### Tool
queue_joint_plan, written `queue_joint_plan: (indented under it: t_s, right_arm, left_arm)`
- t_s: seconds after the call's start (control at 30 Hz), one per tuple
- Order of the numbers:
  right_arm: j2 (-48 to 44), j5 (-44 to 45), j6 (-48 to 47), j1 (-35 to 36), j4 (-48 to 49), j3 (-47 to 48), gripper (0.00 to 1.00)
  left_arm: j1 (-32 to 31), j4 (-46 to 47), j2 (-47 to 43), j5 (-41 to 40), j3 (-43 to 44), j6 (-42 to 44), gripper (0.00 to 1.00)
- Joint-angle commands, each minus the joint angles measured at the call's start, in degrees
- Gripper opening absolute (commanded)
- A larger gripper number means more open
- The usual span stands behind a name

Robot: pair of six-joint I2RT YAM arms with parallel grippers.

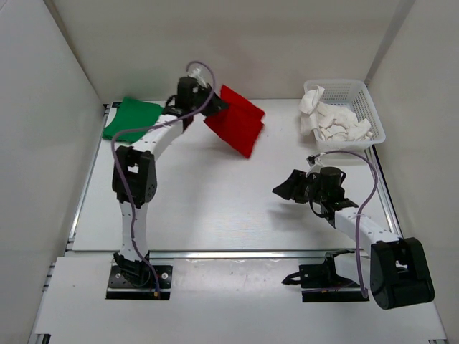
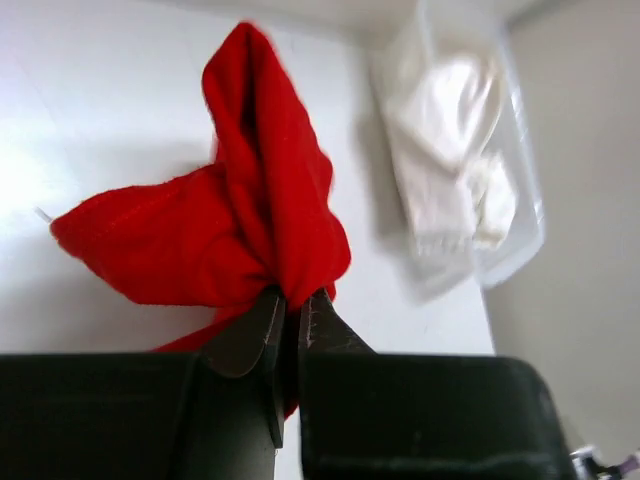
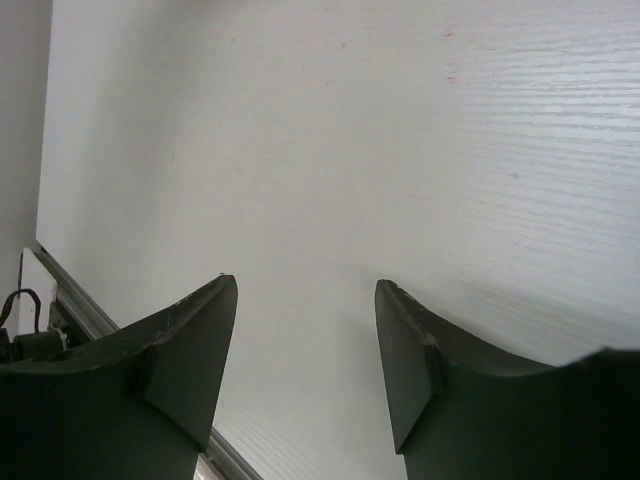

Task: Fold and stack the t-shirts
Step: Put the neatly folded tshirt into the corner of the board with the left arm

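Note:
The red t-shirt (image 1: 235, 123) hangs folded at the back middle of the table, lifted at its left edge. My left gripper (image 1: 212, 104) is shut on that edge; in the left wrist view its jaws (image 2: 292, 300) pinch a bunch of the red t-shirt (image 2: 240, 215). The green t-shirt (image 1: 132, 117) lies folded flat at the back left. The white t-shirt (image 1: 331, 120) is crumpled inside the basket (image 1: 370, 107), which also shows in the left wrist view (image 2: 520, 240) with the white t-shirt (image 2: 445, 120) in it. My right gripper (image 1: 284, 189) hovers open over bare table, holding nothing (image 3: 305, 290).
The white mesh basket stands at the back right corner. White walls close the table on the left, back and right. A metal rail (image 1: 237, 254) runs along the near edge in front of the arm bases.

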Motion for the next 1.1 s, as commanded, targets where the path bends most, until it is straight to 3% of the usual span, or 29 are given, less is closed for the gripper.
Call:
queue_joint_plan:
  t_s: [0.0,0.17,0.27,0.3,0.37,0.4,0.53,0.6,0.73,0.77,0.8,0.83,0.87,0.9,0.97,1.07]
  right_arm:
    - [0.37,-2.18,0.39,-0.18,3.34,0.76,0.56]
    - [3.62,-3.23,-0.31,1.84,3.08,1.38,0.55]
    - [4.24,-3.76,-0.31,3.68,3.43,1.12,0.55]
    - [4.41,-3.5,-0.22,4.47,3.6,0.68,0.55]
    - [4.59,-2.7,-0.66,7.62,2.56,0.5,0.56]
    - [4.59,-2.36,-0.23,8.42,2.12,0.15,0.56]
    - [2.49,-0.52,0.22,15.01,1.85,-2.57,0.63]
    - [0.47,2.64,-0.13,18.26,0.1,-3.54,0.71]
    - [-3.05,4.24,0.91,18.37,-1.32,-5.39,0.71]
    - [-4.62,4.67,1.01,17.67,-2.19,-5.56,0.62]
    - [-5.33,5.03,0.57,16.97,-3.33,-4.96,0.43]
    - [-5.25,5.99,-0.04,16.35,-5.69,-3.3,0.33]
    - [-5.6,7.04,-0.48,16.43,-6.67,-2.5,0.11]
    - [-5.26,10.01,-1.53,16.34,-9.98,1.25,0.0]
    - [-3.51,15.19,-3.55,15.73,-15.71,7.25,0.0]
    - [3.07,21.45,-6.63,8.2,-23.71,22.68,0.0]
  left_arm:
    - [9.12,-4.0,-5.02,2.22,3.21,-0.03,0.0]
    - [21.0,5.58,-13.54,2.92,-9.44,-5.48,0.01]
    - [31.0,13.92,-19.25,-0.76,-23.23,-10.14,0.06]
    - [32.86,15.78,-21.53,-1.55,-29.0,-13.28,0.16]
    - [39.27,24.9,-24.61,-5.24,-38.27,-18.04,0.53]
    - [40.86,26.42,-25.24,-4.99,-42.73,-21.1,0.98]
    - [43.86,26.26,-23.75,0.98,-45.14,-22.37,0.99]
    - [44.48,27.48,-25.93,-0.06,-48.99,-22.98,0.99]
    - [44.48,26.26,-32.08,-3.58,-54.19,-21.49,0.99]
    - [44.31,25.3,-32.8,-4.11,-55.59,-20.96,0.99]
    - [43.61,24.25,-34.8,-4.55,-56.74,-20.17,0.99]
    - [42.38,23.97,-36.04,-4.81,-57.44,-18.95,0.99]
    - [41.41,24.32,-37.36,-4.81,-58.15,-18.24,0.98]
    - [39.14,23.71,-37.72,-3.94,-58.33,-16.23,0.98]
    - [33.95,20.73,-38.34,-3.76,-55.62,-12.01,0.99]
    - [22.62,13.8,-37.38,-5.77,-50.71,-3.84,0.99]
